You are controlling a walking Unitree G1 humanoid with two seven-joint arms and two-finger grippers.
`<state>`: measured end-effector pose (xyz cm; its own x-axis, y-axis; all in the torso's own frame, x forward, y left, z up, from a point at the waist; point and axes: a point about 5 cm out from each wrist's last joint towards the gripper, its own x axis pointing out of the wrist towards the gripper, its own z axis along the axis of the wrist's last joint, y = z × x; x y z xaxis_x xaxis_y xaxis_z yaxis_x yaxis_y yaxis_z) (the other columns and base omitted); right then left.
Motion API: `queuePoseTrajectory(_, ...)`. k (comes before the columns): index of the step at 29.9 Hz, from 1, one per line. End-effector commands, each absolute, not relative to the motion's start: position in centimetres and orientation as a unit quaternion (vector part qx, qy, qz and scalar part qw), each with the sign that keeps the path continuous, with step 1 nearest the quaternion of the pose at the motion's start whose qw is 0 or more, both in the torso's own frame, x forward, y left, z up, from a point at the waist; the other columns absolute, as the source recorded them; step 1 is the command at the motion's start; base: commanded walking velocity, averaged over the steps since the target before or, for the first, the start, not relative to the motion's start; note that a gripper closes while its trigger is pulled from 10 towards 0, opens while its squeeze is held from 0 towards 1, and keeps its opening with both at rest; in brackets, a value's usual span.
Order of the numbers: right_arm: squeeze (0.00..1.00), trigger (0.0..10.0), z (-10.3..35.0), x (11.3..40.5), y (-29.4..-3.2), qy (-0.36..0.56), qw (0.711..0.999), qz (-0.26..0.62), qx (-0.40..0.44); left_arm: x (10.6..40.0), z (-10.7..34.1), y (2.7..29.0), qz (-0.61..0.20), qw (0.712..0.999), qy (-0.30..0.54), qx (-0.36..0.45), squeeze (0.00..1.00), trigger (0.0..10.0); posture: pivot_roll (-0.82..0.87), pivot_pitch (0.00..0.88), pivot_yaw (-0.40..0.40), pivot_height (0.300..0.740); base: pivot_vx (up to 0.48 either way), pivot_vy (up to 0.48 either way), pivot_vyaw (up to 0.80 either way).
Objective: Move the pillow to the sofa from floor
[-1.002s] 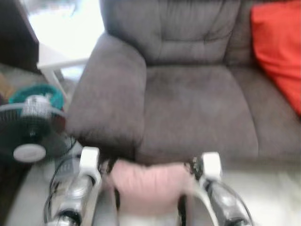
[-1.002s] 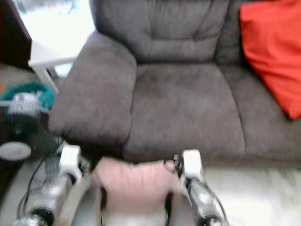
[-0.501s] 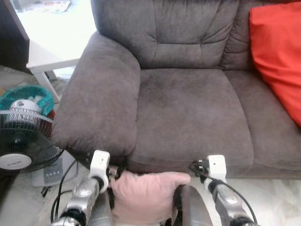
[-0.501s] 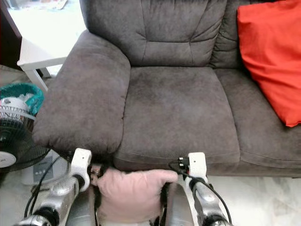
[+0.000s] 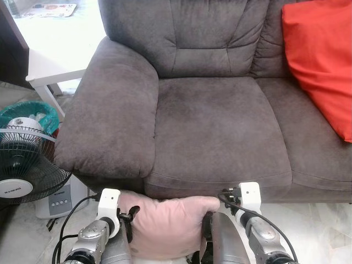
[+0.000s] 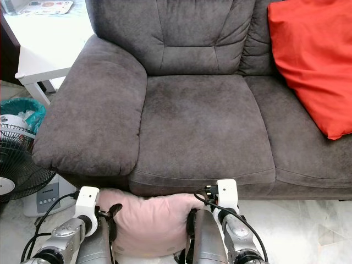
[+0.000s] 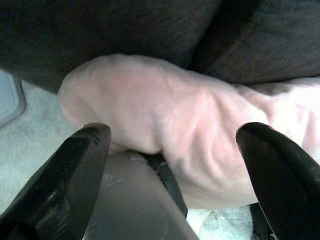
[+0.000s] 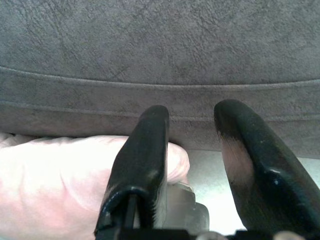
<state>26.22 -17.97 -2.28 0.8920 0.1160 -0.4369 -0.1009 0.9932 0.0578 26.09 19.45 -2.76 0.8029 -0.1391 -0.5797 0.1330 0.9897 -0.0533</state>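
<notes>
At the bottom centre of the frame, the pink pillow [image 5: 168, 225] lies between our left tool [image 5: 127, 221] and right tool [image 5: 212, 220], both spread wide. The grey sofa [image 5: 220, 126] now looks closer and sharper than a second ago, so lifting onto the seat seems next.

Pink pillow [image 5: 168, 226], grey sofa [image 5: 217, 124], red cushion [image 5: 319, 60]

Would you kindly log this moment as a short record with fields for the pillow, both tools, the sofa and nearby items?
pillow: pink pillow, on the floor between both arms, just below the seat's front edge
left tool: left tool, fingers spread wide at the pillow's left end
right tool: right tool, at the pillow's right end, fingers open
sofa: grey sofa, near seat bare
on sofa: red cushion, at right
nearby: fan; white table
</notes>
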Motion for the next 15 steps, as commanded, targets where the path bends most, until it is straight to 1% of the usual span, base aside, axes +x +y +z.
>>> queuePoseTrajectory(1, 0.0, 10.0, -2.6, 25.9, -18.1, 0.233, 0.971, 0.057, 0.014, 25.8, -3.1, 19.8, -0.05, 0.947, 0.318, -0.01, 0.0, 10.0, 0.17, 0.141, -0.072, 0.553, 0.0, 0.0, 0.0)
queuePoseTrajectory(3, 0.0, 10.0, -2.3, 26.1, -18.4, 0.226, 0.972, 0.058, 0.012, 26.2, -2.7, 20.8, 0.0, 0.951, 0.309, 0.014, 0.0, 10.0, 0.16, 0.149, -0.081, 0.553, 0.0, 0.0, 0.0)
queuePoseTrajectory(15, 0.0, 10.0, -0.4, 27.7, -19.0, 0.175, 0.982, 0.069, 0.007, 27.2, -1.8, 21.2, 0.039, 0.959, 0.282, 0.014, 0.0, 10.0, 0.13, 0.165, -0.11, 0.553, 0.0, 0.0, 0.0)
